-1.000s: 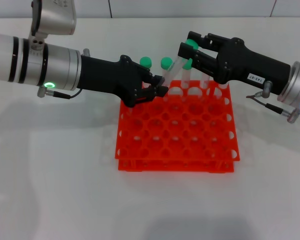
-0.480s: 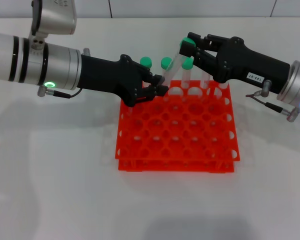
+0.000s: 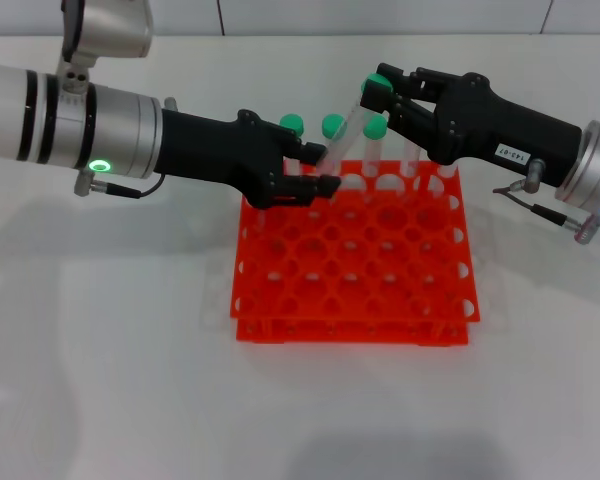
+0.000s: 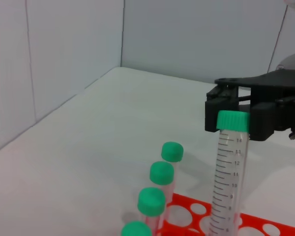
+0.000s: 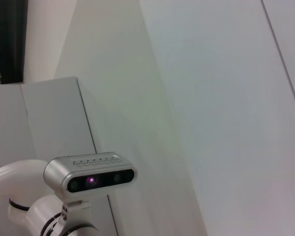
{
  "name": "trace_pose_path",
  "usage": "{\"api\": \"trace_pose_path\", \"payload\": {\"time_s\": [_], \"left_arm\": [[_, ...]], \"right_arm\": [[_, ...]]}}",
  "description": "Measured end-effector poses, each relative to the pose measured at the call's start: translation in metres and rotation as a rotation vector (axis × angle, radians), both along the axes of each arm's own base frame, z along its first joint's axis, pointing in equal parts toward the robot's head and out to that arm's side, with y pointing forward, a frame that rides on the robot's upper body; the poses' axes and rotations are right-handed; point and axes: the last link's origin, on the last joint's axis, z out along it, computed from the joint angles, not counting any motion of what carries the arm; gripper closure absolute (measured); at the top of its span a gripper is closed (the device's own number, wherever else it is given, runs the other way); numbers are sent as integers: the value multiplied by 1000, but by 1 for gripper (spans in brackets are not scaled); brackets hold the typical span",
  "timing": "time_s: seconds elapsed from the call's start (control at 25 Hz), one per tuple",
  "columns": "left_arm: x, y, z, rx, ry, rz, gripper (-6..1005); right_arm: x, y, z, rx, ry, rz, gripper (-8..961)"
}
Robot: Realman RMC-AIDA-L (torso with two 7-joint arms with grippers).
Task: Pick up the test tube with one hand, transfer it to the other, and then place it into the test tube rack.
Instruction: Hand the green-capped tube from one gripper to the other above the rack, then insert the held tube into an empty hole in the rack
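The test tube (image 3: 345,130) leans over the back row of the orange-red rack (image 3: 350,290), green cap up. My right gripper (image 3: 376,88), the one with the white label, is shut on the cap end. My left gripper (image 3: 315,168) is at the tube's lower end with its fingers spread open around it. In the left wrist view the tube (image 4: 227,172) stands upright with its cap clamped between the right gripper's black fingers (image 4: 214,118). The right wrist view shows walls and my left arm with its wrist camera.
Three other green-capped tubes (image 3: 332,125) stand in the rack's back row, close to both grippers; the left wrist view shows several in a row (image 4: 162,173). The white table (image 3: 130,350) surrounds the rack, with a wall behind.
My left gripper's fingers have spread apart and let go of the tube's lower end. My right gripper has closed in on the cap end and keeps hold of it.
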Motion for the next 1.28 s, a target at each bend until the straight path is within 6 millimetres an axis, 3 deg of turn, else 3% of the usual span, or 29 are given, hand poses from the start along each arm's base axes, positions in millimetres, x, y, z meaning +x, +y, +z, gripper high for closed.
{"api": "trace_pose_path", "payload": {"time_s": [0.04, 0.28, 0.48, 0.92, 1.28], "left_arm": [[1, 0, 0, -8, 4, 6, 674], [6, -3, 0, -28, 36, 20, 441], [17, -8, 14, -51, 54, 35, 324], [45, -31, 93, 34, 132, 146, 106], [28, -85, 129, 239, 145, 181, 106]], "right_arm": [[0, 0, 0, 0, 0, -1, 703], [1, 0, 1, 3, 3, -5, 703], [2, -1, 1, 4, 4, -6, 703], [8, -8, 3, 0, 13, -4, 702], [2, -5, 7, -2, 7, 25, 702]]}}
